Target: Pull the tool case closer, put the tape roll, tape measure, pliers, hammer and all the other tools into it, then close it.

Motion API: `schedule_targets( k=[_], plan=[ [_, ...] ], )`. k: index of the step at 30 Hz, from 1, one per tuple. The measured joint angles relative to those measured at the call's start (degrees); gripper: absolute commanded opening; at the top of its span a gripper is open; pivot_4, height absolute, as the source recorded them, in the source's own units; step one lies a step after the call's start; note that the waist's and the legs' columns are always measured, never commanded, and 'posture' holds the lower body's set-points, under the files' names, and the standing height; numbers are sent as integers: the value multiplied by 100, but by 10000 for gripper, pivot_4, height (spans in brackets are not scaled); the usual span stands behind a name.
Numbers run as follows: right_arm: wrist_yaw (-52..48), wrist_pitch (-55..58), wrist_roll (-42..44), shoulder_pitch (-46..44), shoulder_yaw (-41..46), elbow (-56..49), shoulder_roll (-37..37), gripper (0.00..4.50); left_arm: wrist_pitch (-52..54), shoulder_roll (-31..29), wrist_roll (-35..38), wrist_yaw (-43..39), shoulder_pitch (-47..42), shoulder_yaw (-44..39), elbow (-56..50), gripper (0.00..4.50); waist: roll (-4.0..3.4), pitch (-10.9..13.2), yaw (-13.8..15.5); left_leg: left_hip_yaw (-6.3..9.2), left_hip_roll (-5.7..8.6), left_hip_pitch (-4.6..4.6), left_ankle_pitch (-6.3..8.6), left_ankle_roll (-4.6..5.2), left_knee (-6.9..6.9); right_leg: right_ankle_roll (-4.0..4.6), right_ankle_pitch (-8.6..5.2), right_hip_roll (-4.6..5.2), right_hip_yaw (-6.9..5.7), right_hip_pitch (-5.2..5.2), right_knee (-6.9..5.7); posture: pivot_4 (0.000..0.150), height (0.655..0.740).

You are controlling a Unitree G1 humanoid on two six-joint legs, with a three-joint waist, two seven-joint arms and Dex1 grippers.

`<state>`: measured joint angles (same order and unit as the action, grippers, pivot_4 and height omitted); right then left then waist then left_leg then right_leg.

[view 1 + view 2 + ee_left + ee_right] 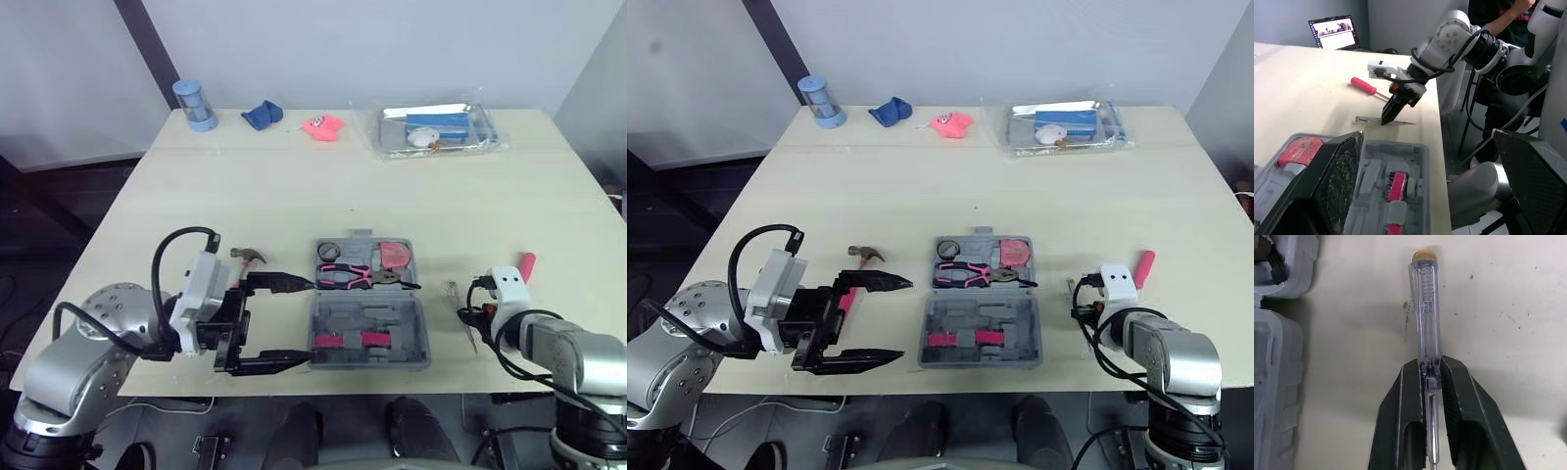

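Right wrist view: the right gripper (1429,363) is pinched narrow on a clear-handled screwdriver (1425,308) lying on the table (294,186) at 3 o'clock of the open tool case (392,318). The case sits by the table's near edge, at 6 o'clock, with broad bare tabletop beyond. Its far half holds pliers (358,277), a round dark item (328,251) and a red item (395,255). The left gripper (906,320) gapes wide at the case's 9 o'clock, the hammer (250,257) at 10 o'clock.

The clear-handled screwdriver (1425,318), lying on the table (1508,293) near the grey tool case (1276,396), is clamped by the right gripper (1430,369).
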<state>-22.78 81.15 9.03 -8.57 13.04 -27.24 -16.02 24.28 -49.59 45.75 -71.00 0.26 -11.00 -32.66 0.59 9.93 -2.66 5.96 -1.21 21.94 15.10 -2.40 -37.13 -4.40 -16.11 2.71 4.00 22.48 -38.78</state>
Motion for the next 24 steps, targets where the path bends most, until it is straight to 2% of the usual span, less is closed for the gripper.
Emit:
schedule_targets(
  k=[5,6,12,17,20,24],
  plan=[
    [85,-753,58,260,-148,1,3,43487,34,-30,4,-54,-38,-8,20,45000,1,0,22,1,0,2,0,0,0,0,0,0,0,0,1,1500,7400],
    [86,-886,58,350,-190,-27,-29,44671,37,-41,4,-68,-51,-8,31,45000,0,0,29,1,0,3,0,0,0,0,0,0,-1,0,2,1500,7400],
    [68,-2157,0,1251,-284,-188,-276,44671,54,-84,5,-154,-146,-24,130,45000,-2,1,24,1,0,2,0,0,2,0,-1,1,-1,2,2,1500,7400],
    [63,-3091,23,1878,-323,-201,-13,44671,68,-95,6,-236,-229,-18,194,45000,-4,2,-1,-2,-1,1,0,0,4,0,-1,-1,3,4,-1,1500,7400],
    [-34,-4766,32,2028,-500,550,406,44671,68,-120,-6,-377,-461,35,347,45000,-3,2,12,-9,-2,-1,0,0,4,-1,-2,-1,8,5,0,1500,7400],
    [-34,-5415,32,2039,-540,915,477,44671,68,-145,-13,-404,-494,40,412,45000,-6,4,6,-12,-2,-1,0,0,4,-1,-2,0,10,6,0,1500,7400]
  ],
)
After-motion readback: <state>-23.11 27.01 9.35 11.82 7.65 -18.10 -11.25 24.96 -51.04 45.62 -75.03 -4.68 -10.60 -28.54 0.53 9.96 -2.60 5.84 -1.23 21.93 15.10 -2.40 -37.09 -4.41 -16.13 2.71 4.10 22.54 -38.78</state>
